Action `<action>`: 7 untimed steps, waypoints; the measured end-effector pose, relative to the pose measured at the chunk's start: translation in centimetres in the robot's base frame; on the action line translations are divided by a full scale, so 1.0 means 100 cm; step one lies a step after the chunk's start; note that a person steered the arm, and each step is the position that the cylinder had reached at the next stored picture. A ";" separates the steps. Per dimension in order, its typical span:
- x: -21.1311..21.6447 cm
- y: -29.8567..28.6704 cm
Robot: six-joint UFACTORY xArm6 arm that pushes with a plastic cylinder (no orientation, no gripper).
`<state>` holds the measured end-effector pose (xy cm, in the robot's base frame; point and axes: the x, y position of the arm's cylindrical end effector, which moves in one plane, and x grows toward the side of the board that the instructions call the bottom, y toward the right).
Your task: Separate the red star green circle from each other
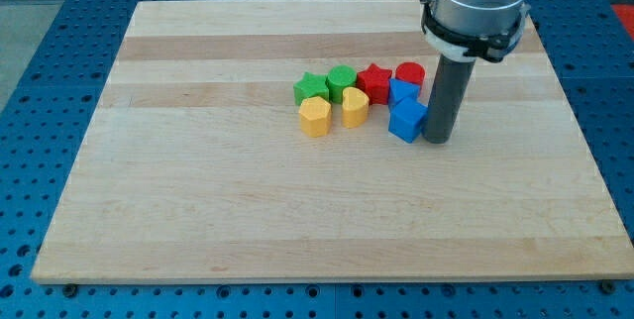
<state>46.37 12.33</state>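
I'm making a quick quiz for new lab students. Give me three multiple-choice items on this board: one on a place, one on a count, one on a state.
1. Where is my tip?
A. Beside the blue cube, on the view's right
B. At the view's left of the yellow blocks
C. At the board's bottom edge

2. How many blocks lie on the wooden board?
A. Five
B. Eight
C. Eleven

3. How do the red star block and the green circle block stand?
A. Side by side, close together
B. At opposite board edges
C. Stacked

Answers:
1 A: the rod's end stands right next to the blue cube.
2 B: two green, two yellow, two red and two blue.
3 A: the star sits directly at the circle's right in the upper row.
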 end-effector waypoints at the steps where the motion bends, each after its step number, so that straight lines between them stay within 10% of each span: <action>1: 0.030 -0.005; 7: -0.037 -0.074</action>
<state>42.68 4.98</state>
